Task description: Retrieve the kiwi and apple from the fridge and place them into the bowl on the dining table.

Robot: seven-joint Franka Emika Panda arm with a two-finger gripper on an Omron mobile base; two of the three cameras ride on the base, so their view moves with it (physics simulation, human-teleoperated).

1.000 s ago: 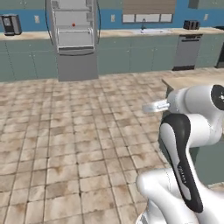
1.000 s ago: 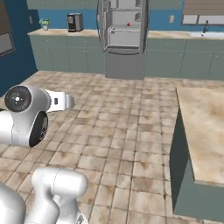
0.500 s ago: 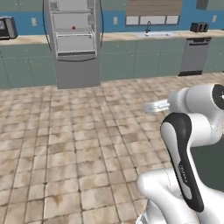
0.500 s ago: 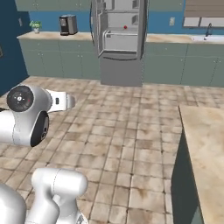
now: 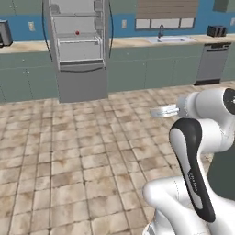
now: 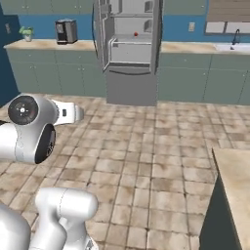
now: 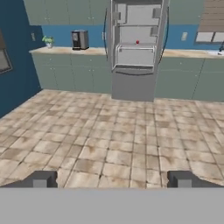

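Note:
The fridge (image 5: 78, 69) stands with its doors open at the far wall, and it also shows as the fridge (image 6: 129, 73) and the fridge (image 7: 135, 65) straight ahead of the hand. On a middle shelf sits the apple (image 5: 77, 33), a tiny red dot, seen too as the apple (image 6: 135, 34) and the apple (image 7: 137, 42). I cannot make out the kiwi. The bowl is out of view. A corner of the dining table (image 6: 239, 185) shows at the lower right. My gripper (image 7: 113, 180) is open and holds nothing, far from the fridge, over the tiled floor.
Teal cabinets with a beige counter (image 6: 49, 46) run along the wall either side of the fridge. A coffee machine (image 6: 66, 31) and a plant (image 6: 27, 33) stand on the counter. A sink (image 5: 167, 39) and dishwasher (image 5: 211, 64) are to the right. Tiled floor lies between me and the fridge.
The whole picture has shifted: the base has driven nearer the fridge, which now looks larger. The dining table has slid towards the right edge. The gripper stays open.

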